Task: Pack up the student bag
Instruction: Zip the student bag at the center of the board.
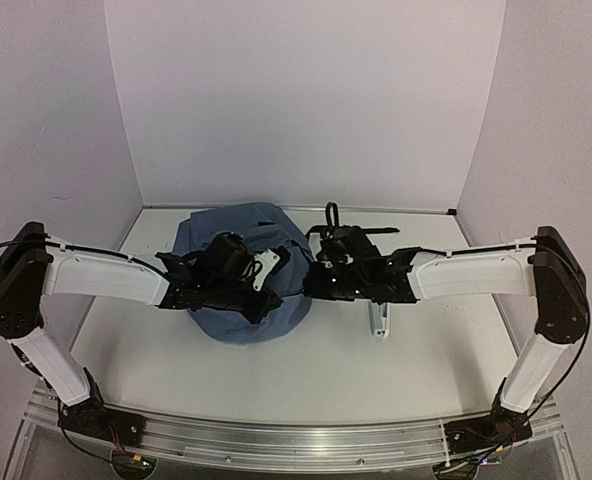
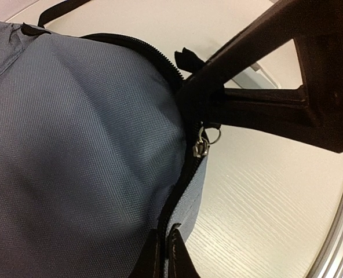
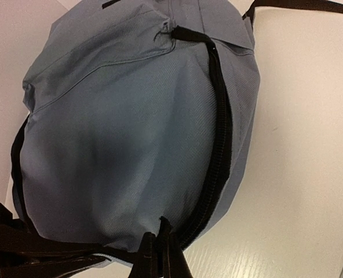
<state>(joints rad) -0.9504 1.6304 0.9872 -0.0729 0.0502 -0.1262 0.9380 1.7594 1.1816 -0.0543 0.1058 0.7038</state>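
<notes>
On the table [image 1: 306, 385], centre-left, the blue backpack [image 1: 238, 318] sits in a rounded heap. From overhead, the left arm [image 1: 106, 275] lies across the bag's top and the right arm [image 1: 476, 272] reaches its right edge. A black strap [image 1: 331, 215] trails behind. A small white object [image 1: 379, 322] lies on the table just right of the bag. The jaws can't be read from up there.

The left wrist view fills that in. The left gripper [image 2: 167, 255] is pressed together, pinching the bag's edge where the zipper [image 2: 180, 188] runs. A metal zipper pull [image 2: 201, 143] hangs just above, close under the other arm's black fingers.

The right wrist view shows the bag's bulging side and the long zipper track. The right gripper [image 3: 158, 250] is closed tight on the fabric edge at the track's lower end.
</notes>
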